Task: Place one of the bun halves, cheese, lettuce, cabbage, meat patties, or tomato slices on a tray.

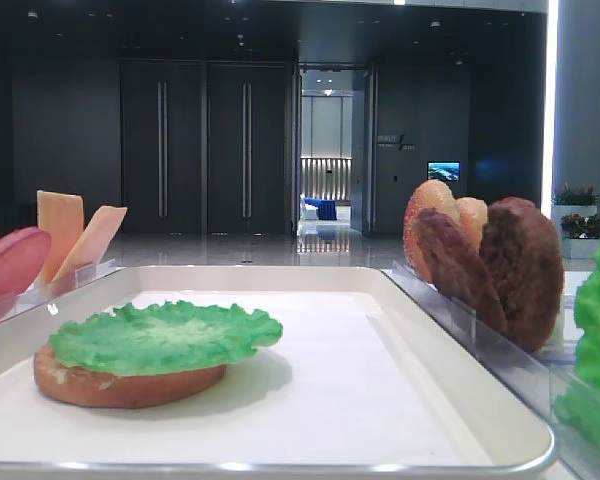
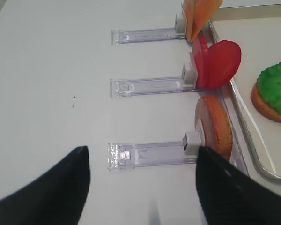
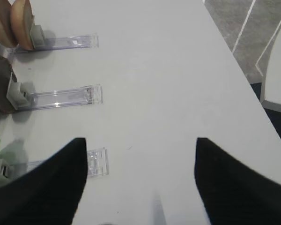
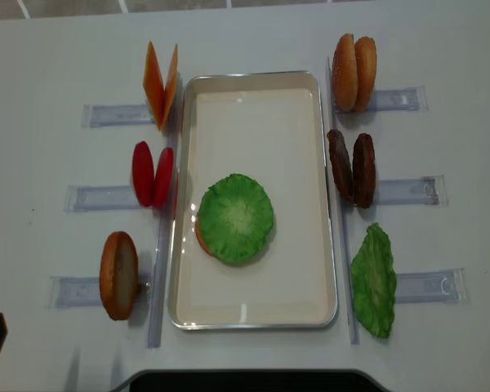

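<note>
On the white tray (image 4: 253, 75) lies a bun half (image 1: 120, 385) with a lettuce leaf (image 4: 235, 217) on top. Left of the tray stand cheese (image 4: 160, 84), tomato slices (image 4: 153, 174) and another bun half (image 4: 118, 274). On its right stand two bun halves (image 4: 354, 72), meat patties (image 4: 352, 168) and a second lettuce leaf (image 4: 373, 280). Cabbage is out of view. My left gripper (image 2: 141, 149) is open and empty over the table, left of the bun half (image 2: 215, 124). My right gripper (image 3: 140, 140) is open and empty over bare table, right of the patties (image 3: 0, 82).
Each item stands in a clear plastic holder (image 2: 150, 154) with a long flat rail pointing away from the tray. Three such rails (image 3: 61, 98) lie left of the right gripper. The table's right edge (image 3: 243, 70) runs close by, with floor beyond.
</note>
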